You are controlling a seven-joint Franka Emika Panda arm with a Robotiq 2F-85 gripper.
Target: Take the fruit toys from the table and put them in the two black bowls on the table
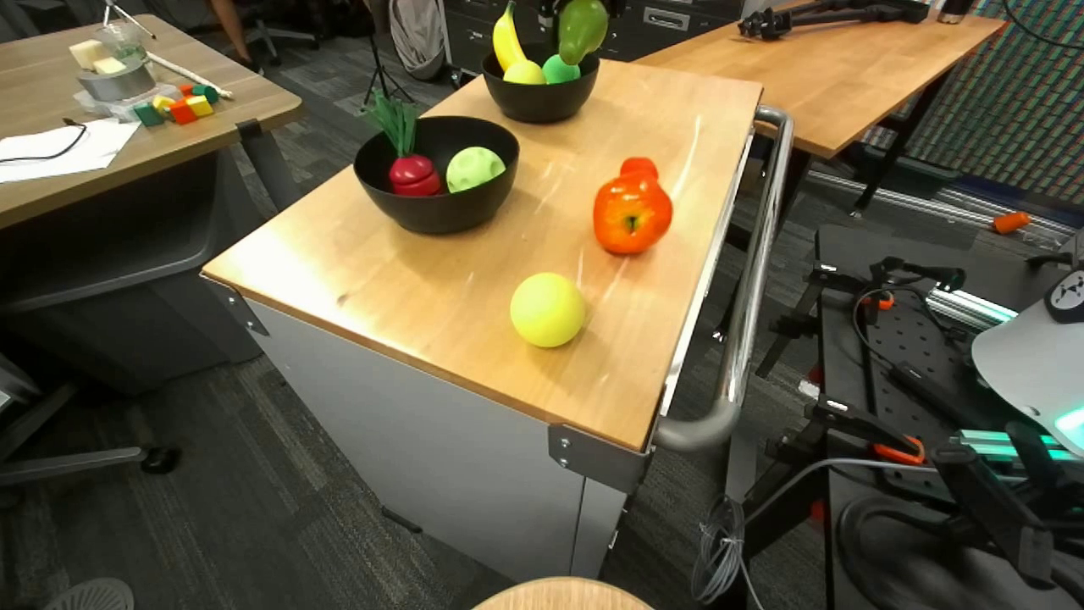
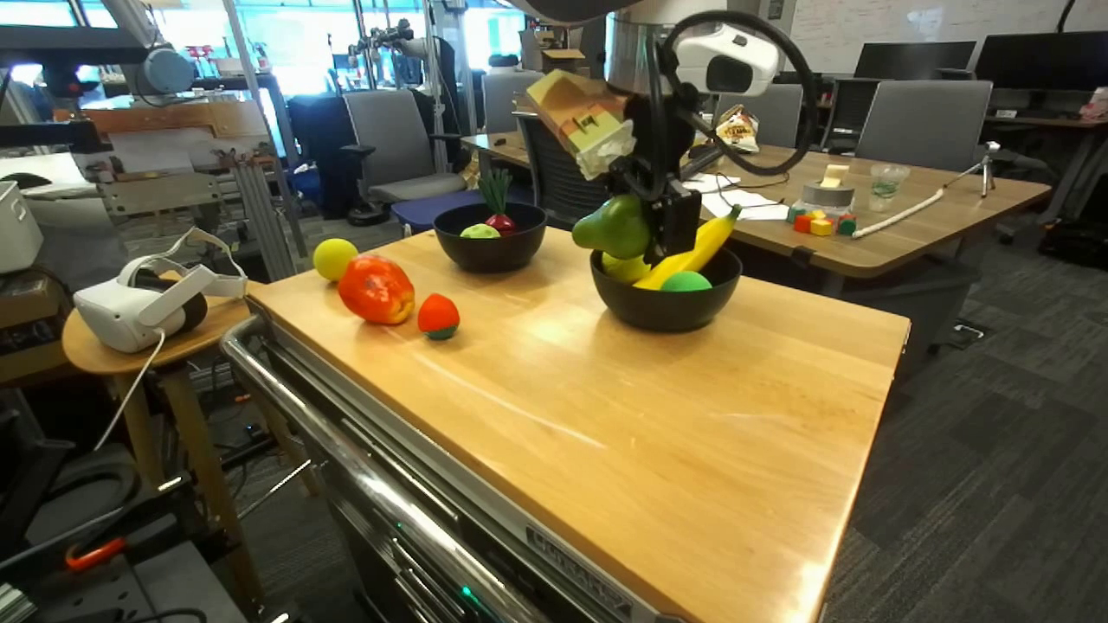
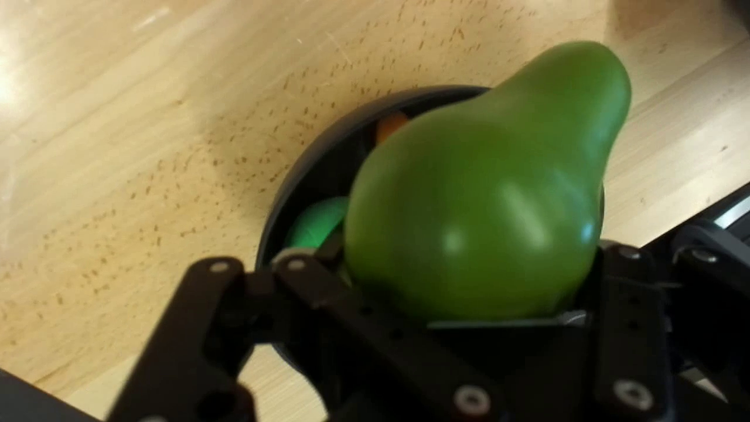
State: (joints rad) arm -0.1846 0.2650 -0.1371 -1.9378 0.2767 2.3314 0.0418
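Note:
My gripper (image 2: 673, 223) is shut on a green pear-like piece (image 3: 486, 193), held above the rim of a black bowl (image 1: 540, 106) on the table (image 1: 406, 271). This bowl holds a yellow banana (image 2: 711, 242), a yellow ball (image 1: 523, 73) and a green ball (image 2: 686, 281). In the wrist view the piece covers much of the bowl. The second black bowl (image 1: 440, 212) contains a red, green-leaved toy (image 1: 413, 175) and a light green ball (image 1: 474, 169). Lying on the tabletop are a yellow ball (image 1: 548, 310), an orange-red tomato-like fruit (image 1: 632, 216) and a small red fruit (image 2: 439, 313).
A metal rail (image 1: 766, 254) runs along one side of the table. Beside it stands a round stool with a white headset (image 2: 156, 303). A brown desk (image 1: 51, 51) with papers and coloured blocks (image 1: 179, 110) is across from the table.

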